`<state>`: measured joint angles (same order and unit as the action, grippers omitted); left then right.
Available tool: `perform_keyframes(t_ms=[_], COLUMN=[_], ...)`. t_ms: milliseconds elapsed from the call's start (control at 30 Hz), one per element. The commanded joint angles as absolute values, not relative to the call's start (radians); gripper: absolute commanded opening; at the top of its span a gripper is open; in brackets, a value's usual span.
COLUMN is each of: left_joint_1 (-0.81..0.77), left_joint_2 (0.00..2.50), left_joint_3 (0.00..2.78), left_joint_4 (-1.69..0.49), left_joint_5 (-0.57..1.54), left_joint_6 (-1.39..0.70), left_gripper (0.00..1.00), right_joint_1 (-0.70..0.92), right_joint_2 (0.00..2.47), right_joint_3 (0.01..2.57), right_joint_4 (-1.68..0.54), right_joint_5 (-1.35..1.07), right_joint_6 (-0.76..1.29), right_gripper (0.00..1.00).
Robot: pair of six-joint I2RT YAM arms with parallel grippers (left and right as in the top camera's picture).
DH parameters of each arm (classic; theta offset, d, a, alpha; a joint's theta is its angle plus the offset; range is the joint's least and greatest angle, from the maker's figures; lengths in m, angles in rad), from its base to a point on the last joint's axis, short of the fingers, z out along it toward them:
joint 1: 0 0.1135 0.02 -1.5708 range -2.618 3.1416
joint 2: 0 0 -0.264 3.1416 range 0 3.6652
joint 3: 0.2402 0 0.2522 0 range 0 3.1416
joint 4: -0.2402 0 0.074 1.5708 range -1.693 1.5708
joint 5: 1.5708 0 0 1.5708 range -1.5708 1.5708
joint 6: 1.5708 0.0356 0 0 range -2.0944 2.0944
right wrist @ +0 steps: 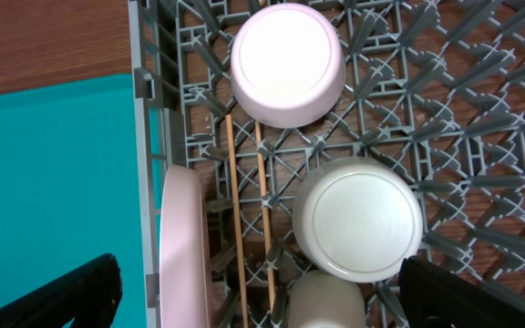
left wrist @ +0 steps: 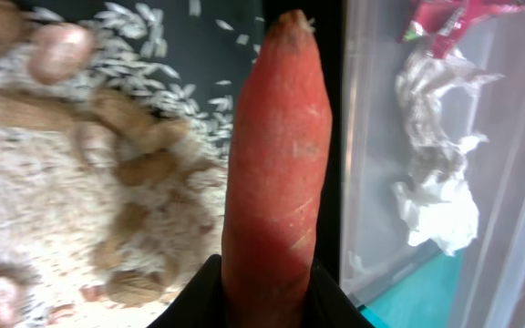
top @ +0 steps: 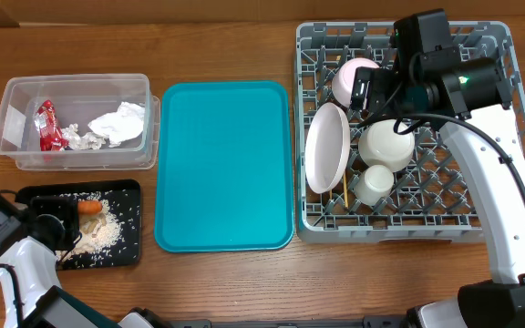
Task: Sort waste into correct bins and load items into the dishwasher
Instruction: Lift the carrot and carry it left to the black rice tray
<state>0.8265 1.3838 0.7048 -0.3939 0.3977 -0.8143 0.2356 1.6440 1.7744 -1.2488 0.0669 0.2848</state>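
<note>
The left claw (left wrist: 262,278) is clamped on the blunt end of the orange carrot (left wrist: 276,155), its dark fingers pressing in on either side. The carrot is smooth and tapered, with faint scratches along its skin. It hangs over the shallow black rectangular tray (top: 124,191), near the tray's far edge. In the tray lies a loose heap of pale beige rice (left wrist: 53,210) with a few brown, rounded lumps (left wrist: 144,173) and stray grains scattered over the matte black floor.

Just beyond the tray stands the clear plastic tub (top: 76,79), rectangular with rounded corners. It holds a crumpled white napkin (top: 117,123), a glossy red wrapper (top: 47,123) whose print is too blurred to read, and small crinkled scraps (top: 73,138).

The right claw (right wrist: 270,293) is spread wide above the grey dish rack (right wrist: 481,82), a plastic lattice with upright pegs. Below it sit two round bowls, one pink and one white, turned bottom-up, a small white cup (right wrist: 326,301), a white plate (right wrist: 185,246) standing on edge against the rack's wall, and two thin wooden chopsticks (right wrist: 249,210) lying side by side between the plate and the bowls.

A smooth teal tray (top: 224,164) lies between the tub and the rack on the wood-grain tabletop (top: 244,282).
</note>
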Motion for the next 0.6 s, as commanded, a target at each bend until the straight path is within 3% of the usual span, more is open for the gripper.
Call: perform_keyframes(t_ms=[0,367,500,567], left_joint_1=[0.801,0.773,0.773,0.773], left_joint_2=[1.383,1.502,1.519,1.518], left_joint_3=[0.696,0.696,0.696,0.696], left_joint_4=[-0.368,-0.338,-0.317,-0.301], left_joint_5=[0.416,0.408,0.408,0.408], left_joint_6=[-0.839,-0.891,-0.895,-0.894], left_gripper=[0.11,0.07,0.10,0.20], right_joint_1=[0.234,0.234,0.234,0.234], right_joint_2=[1.645,1.645,1.645,1.645], right_joint_3=[1.773,1.773,1.773,1.773], right_joint_4=[-1.244,-1.244,-1.244,-1.244], right_joint_5=[0.074,0.074,0.074,0.074], right_joint_6=[0.286,0.285,0.286,0.286], right_gripper=[1.00,1.00,1.00,1.00])
